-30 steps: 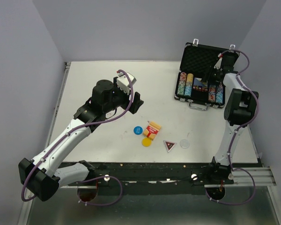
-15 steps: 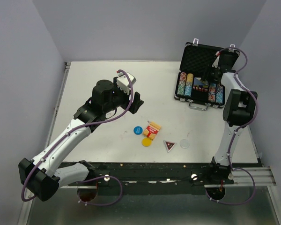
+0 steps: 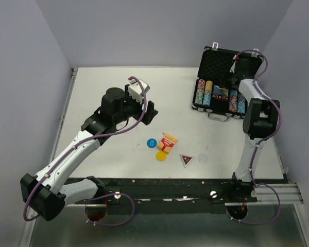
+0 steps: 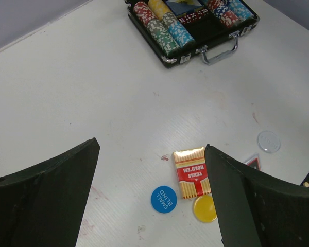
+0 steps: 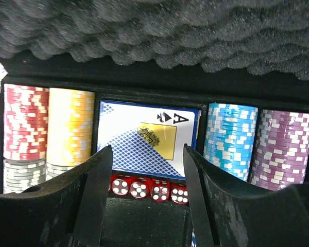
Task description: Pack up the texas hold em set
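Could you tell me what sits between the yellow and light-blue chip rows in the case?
A card deck showing the ace of spades, with red dice beside it; the right wrist view shows this.

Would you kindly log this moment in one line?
left gripper: open, empty | right gripper: open, over case | loose: card box, blue disc, yellow disc, triangle, clear disc

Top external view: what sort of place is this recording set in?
Probably a lab test cell: white table boxed in by plain grey walls, left arm and right arm bolted to a front rail.
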